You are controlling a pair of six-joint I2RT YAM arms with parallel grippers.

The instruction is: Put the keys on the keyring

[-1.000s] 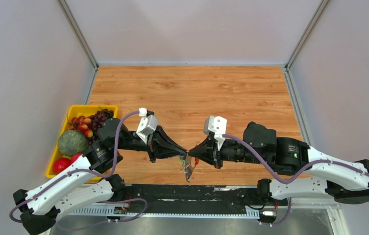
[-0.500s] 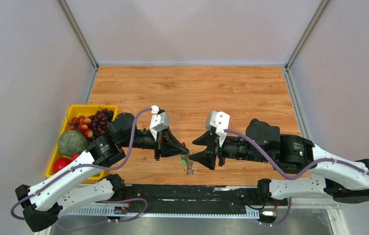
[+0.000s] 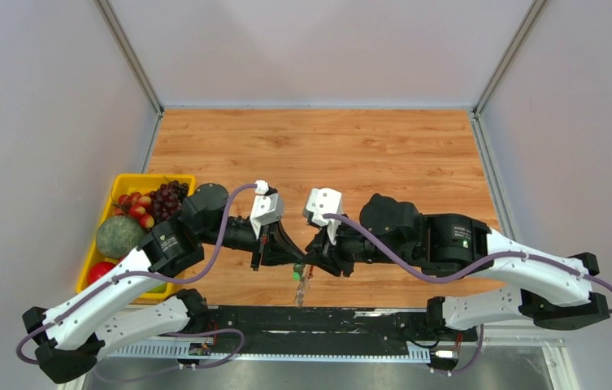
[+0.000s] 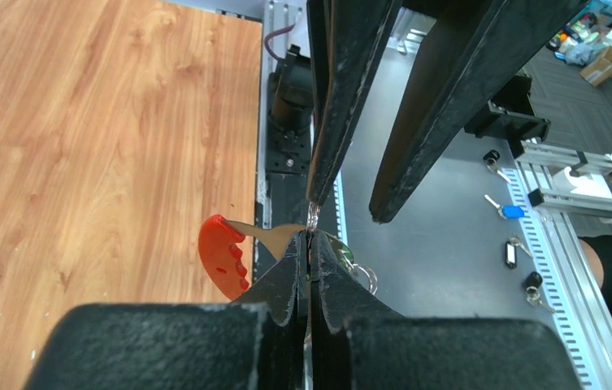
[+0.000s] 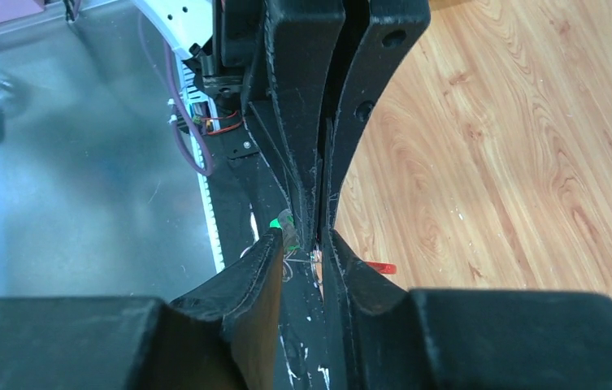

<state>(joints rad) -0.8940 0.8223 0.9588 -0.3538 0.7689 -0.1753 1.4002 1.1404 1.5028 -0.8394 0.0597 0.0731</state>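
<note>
My left gripper [image 3: 294, 262] [image 4: 310, 244] is shut on the keyring [image 4: 223, 257], whose red curved loop sticks out to the left of its fingers over the table's near edge. The keyring's silvery part [image 3: 302, 294] hangs below both grippers in the top view. The keys [image 5: 283, 221] [image 3: 297, 273], with their bright green head, sit at the left fingertip of my right gripper [image 5: 302, 238] [image 3: 309, 260]. That gripper's jaws stand apart, around the left gripper's shut tips. One right finger [image 4: 327, 122] touches a small silvery ring at the left gripper's tip.
A yellow tray [image 3: 136, 180] of fruit stands at the left edge of the wooden table [image 3: 327, 146]. A black rail [image 3: 286, 321] runs along the near edge under the grippers. Spare tagged keys [image 4: 512, 211] lie on the grey floor beyond.
The right arm has slid left and its jaws, shut a second ago, now stand apart around the left gripper's tips. The left gripper moved slightly down and stayed shut.
</note>
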